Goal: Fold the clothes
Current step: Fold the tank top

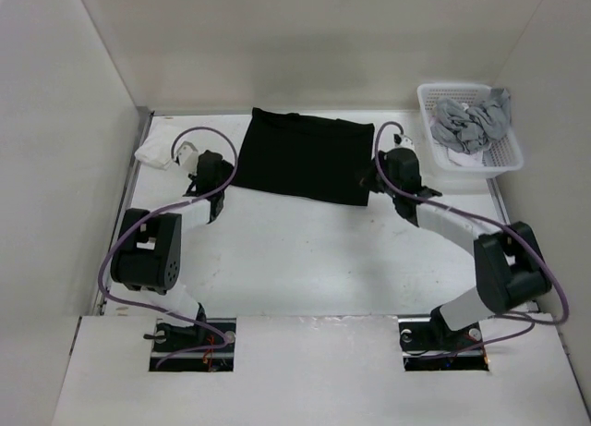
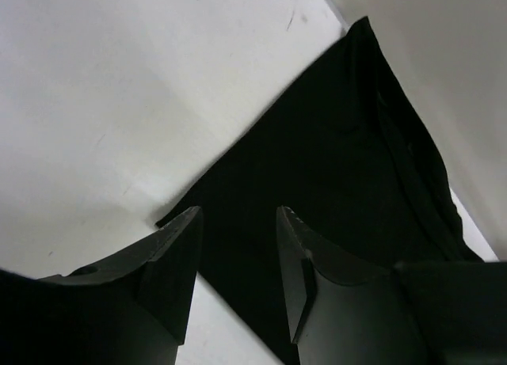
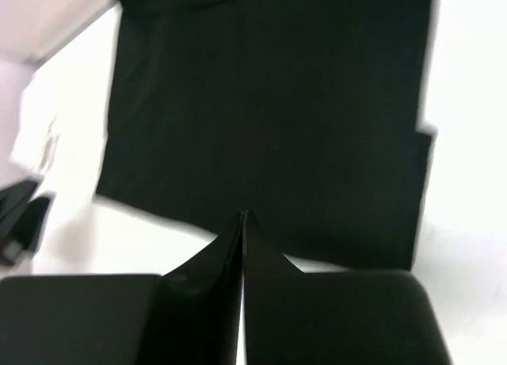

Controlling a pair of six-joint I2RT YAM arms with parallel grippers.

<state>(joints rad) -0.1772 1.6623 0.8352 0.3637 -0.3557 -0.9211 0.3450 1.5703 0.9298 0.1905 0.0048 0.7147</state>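
**A:** Arm poses first. Left one?

**B:** The left arm's elbow is folded back near its base and its forearm reaches away toward the far side of the white table (image 1: 305, 260). The left gripper (image 1: 222, 179) is far to the left of the white perforated plastic basket (image 1: 430, 128), at the left edge of the large plain black garment (image 1: 305, 153). In the wrist view the left gripper (image 2: 238, 214) is released: its fingers are spread with a clear gap, there is nothing between them, and the garment's (image 2: 333, 167) near left corner lies just below.

**A:** Right one?

**B:** Its elbow is bent out on the basket's near side and its forearm angles in. The right gripper (image 1: 369, 178) sits just left of the basket, at the cloth's right end. In its wrist view the right gripper (image 3: 243, 216) is clenched, finger against finger. The tips are over the garment's (image 3: 269, 104) near hem, and I see no fabric pinched between them.

**A:** Condition of the garment?

**B:** It lies flat on the table, left of the basket and apart from it, between the two grippers. It is folded into a rough rectangle, wider than deep and slightly skewed. The fabric is thin, matte and unprinted. Layered edges run along its far side, and one near corner has a small step in the hem. That view is a bit blurred.

**A:** Anything else?

**B:** Crumpled grey garments (image 1: 473, 121) are heaped in the basket. A small white cloth (image 1: 152, 153) lies at the opposite side of the table from the basket, beyond the left gripper.
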